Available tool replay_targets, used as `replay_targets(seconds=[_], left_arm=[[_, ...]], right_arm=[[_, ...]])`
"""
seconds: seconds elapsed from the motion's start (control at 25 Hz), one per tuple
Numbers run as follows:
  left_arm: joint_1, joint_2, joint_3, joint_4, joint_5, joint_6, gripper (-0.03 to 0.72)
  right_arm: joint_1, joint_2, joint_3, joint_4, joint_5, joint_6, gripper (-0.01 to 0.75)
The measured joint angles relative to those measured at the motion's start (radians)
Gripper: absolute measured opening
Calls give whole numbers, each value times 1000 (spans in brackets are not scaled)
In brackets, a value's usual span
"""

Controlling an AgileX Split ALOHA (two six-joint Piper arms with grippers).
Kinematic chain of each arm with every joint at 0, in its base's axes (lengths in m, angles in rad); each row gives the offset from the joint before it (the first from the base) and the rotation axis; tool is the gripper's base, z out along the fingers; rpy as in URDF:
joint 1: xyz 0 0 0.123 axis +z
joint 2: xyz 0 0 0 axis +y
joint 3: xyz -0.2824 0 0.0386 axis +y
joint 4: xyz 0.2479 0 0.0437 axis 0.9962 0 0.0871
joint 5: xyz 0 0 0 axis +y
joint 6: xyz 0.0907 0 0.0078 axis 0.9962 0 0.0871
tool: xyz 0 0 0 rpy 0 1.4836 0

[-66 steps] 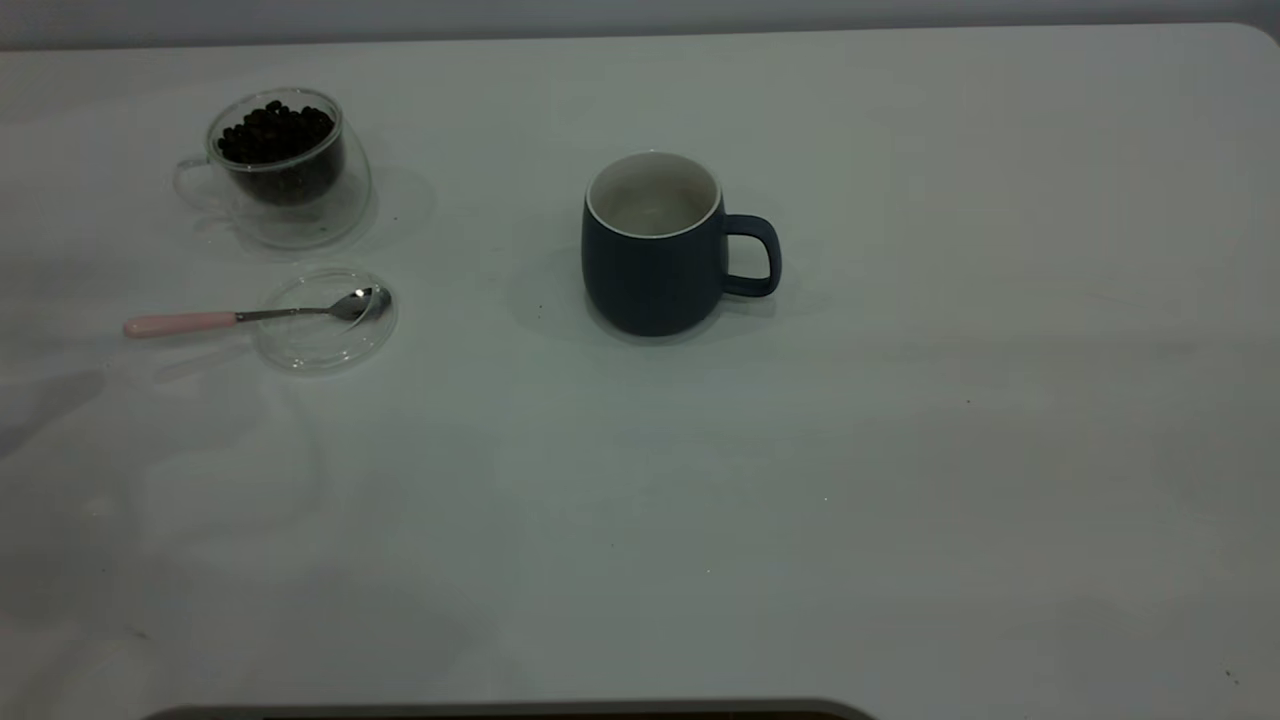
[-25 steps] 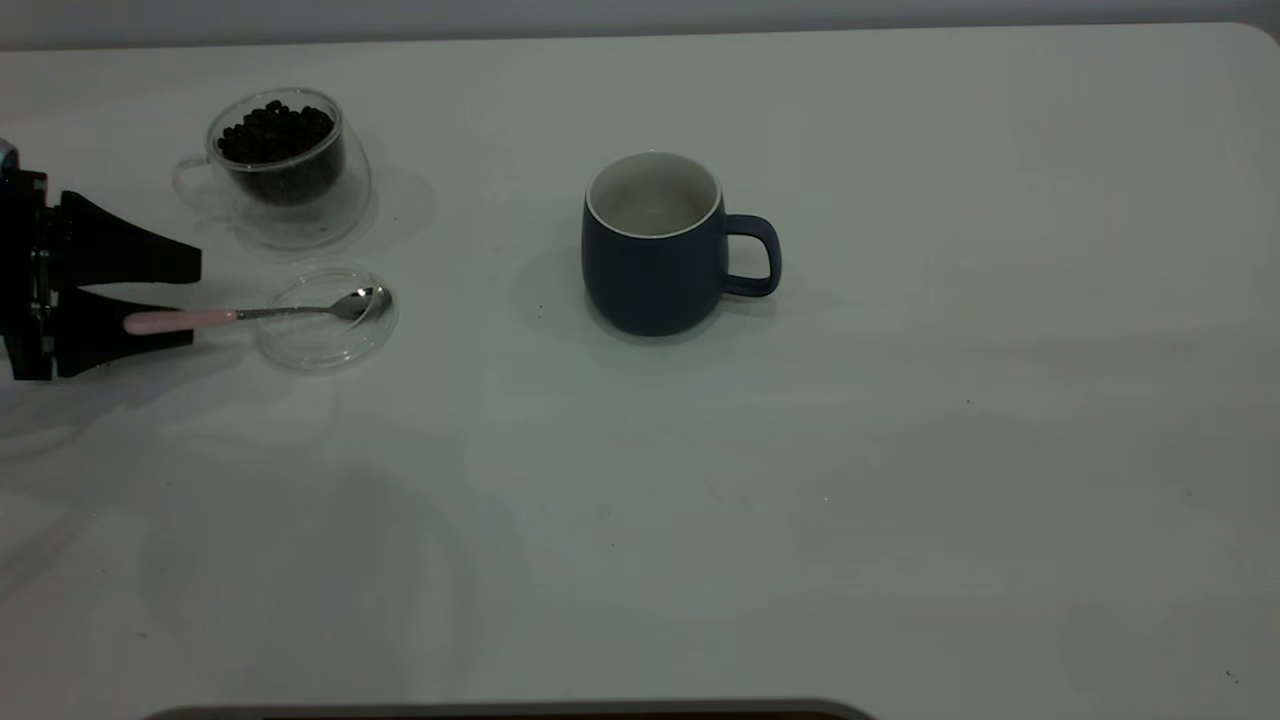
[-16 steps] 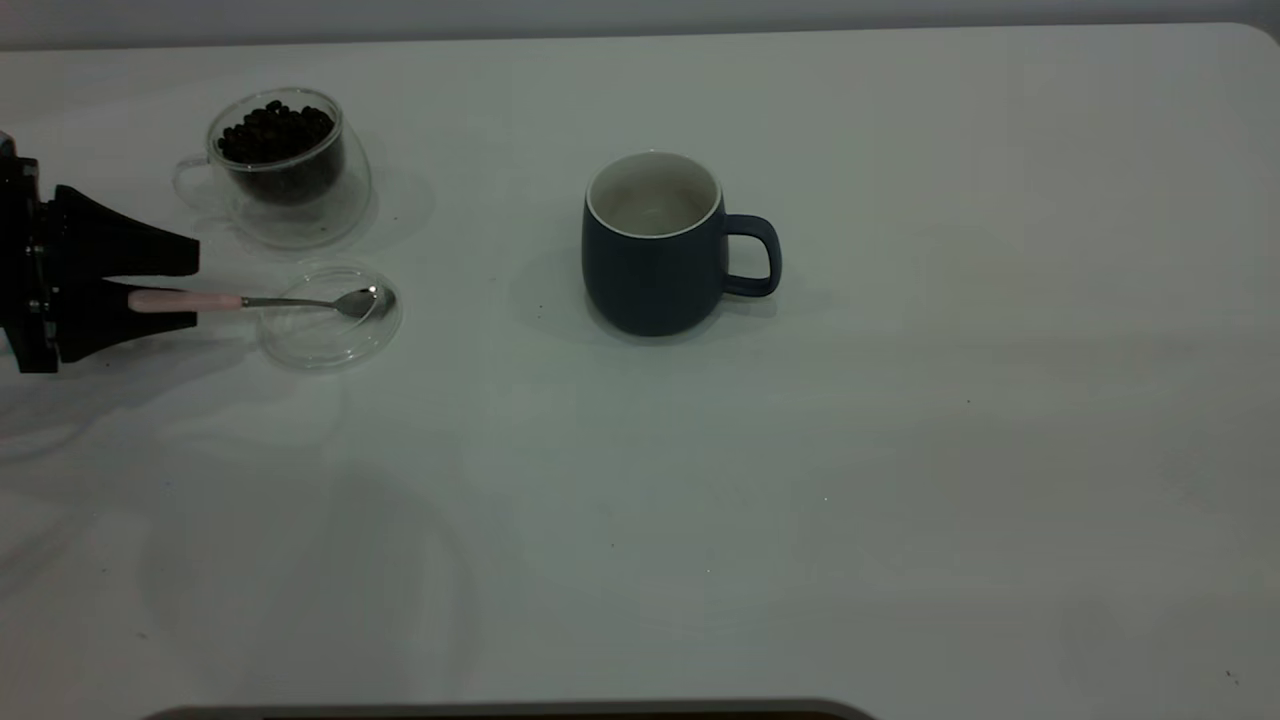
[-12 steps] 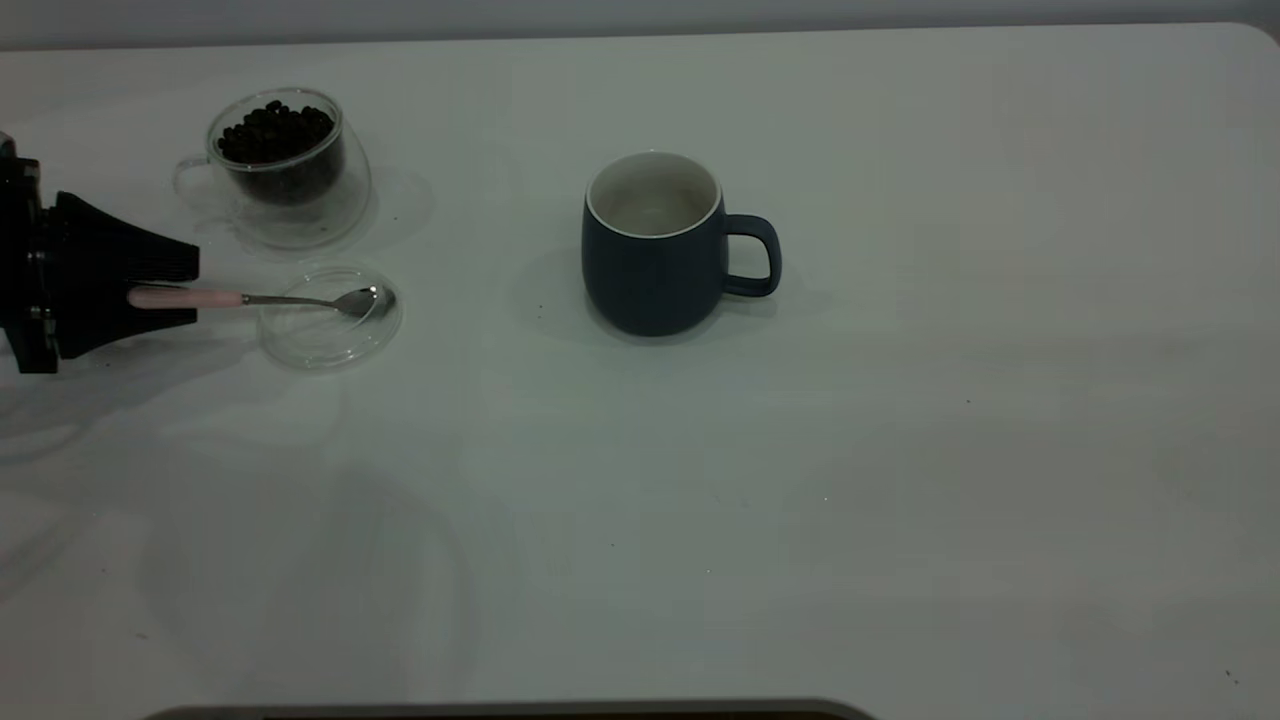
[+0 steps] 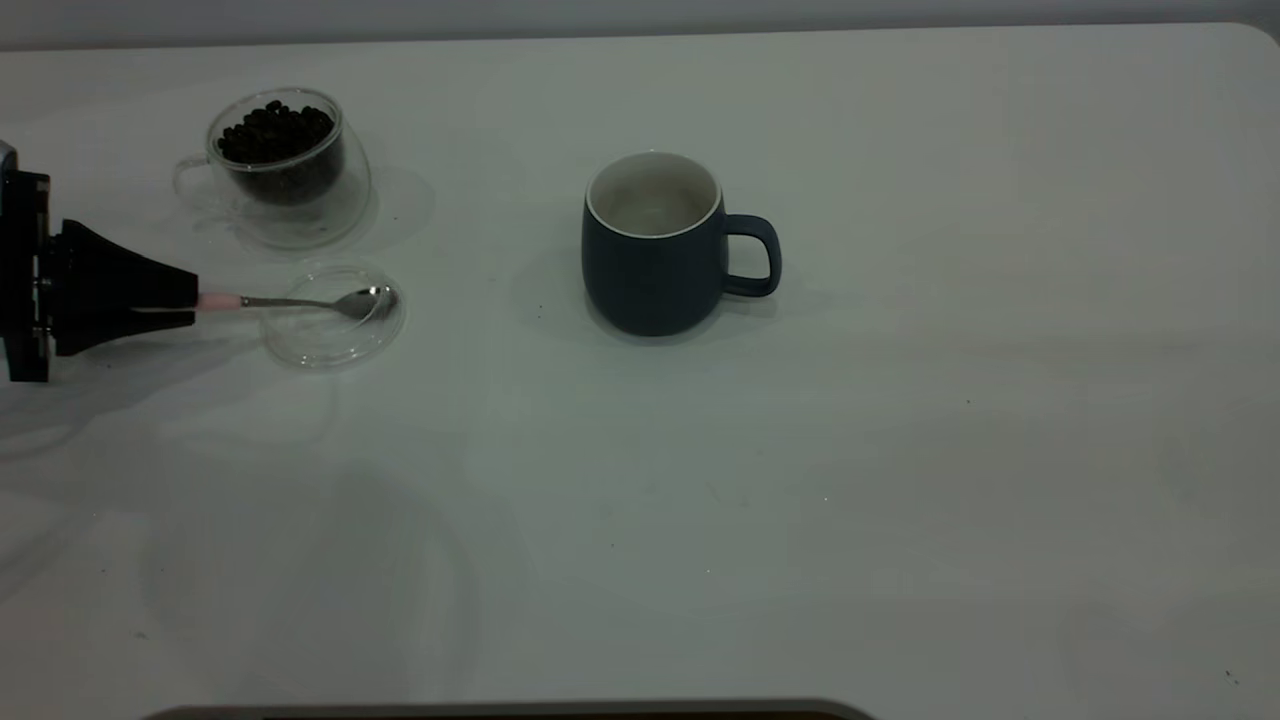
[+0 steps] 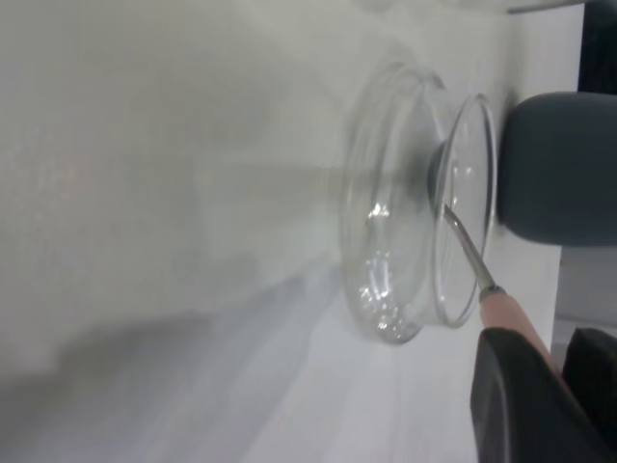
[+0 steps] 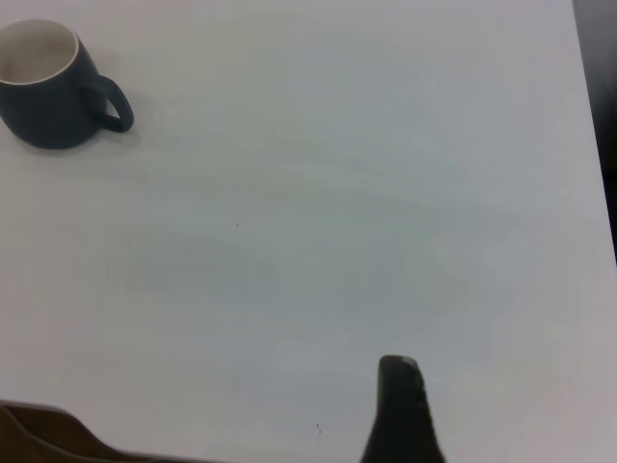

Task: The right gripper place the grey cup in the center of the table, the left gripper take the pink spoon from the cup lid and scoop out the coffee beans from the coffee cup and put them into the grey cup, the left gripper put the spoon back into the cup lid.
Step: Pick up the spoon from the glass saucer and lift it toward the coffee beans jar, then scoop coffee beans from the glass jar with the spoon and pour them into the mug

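The grey cup (image 5: 655,270) stands upright near the table's middle with its handle to the right; it also shows in the right wrist view (image 7: 48,92). At the far left my left gripper (image 5: 190,300) is shut on the pink spoon's handle (image 5: 218,301). The spoon's metal bowl (image 5: 365,302) rests in the clear cup lid (image 5: 330,330). In the left wrist view the handle (image 6: 506,313) runs between the black fingers (image 6: 521,405), with the lid (image 6: 395,260) just beyond. Behind the lid stands the glass coffee cup (image 5: 290,190), heaped with coffee beans (image 5: 272,130). My right gripper (image 7: 400,405) is far from the cup.
The white table (image 5: 800,500) stretches bare to the right and front of the grey cup. Its rounded corner is at the back right. A dark strip lies along the front edge.
My left gripper came in from the left and shut on the pink handle, covering most of it. The spoon's handle end rose a little, and the lid slid slightly right.
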Motion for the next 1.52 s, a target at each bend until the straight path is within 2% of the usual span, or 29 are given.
replay_targets(seconds=[0.36,0.56,0.76,0.92,1.16,1.36,1.52], left_arm=[[13,-102,0,83,-15,-52,121],[35,-223,0,167,4,-118,121],[18,-392,-24,200,2,-102,121],[-28,-500,-75,233,-92,-95,121],[-88,-511,-85,298,-221,-90,121],[-127,-492,-85,305,-285,-18,121],[-129,-455,-85,299,-311,28,121]], right_arm=[[0,0,0,0,0,0,588],[0,0,0,0,0,0,588],[0,0,0,0,0,0,588],[0,0,0,0,0,0,588],[0,0,0,0,0,0,588],[0,0,0,0,0,0,588],[0,0,0,0,0,0,588]])
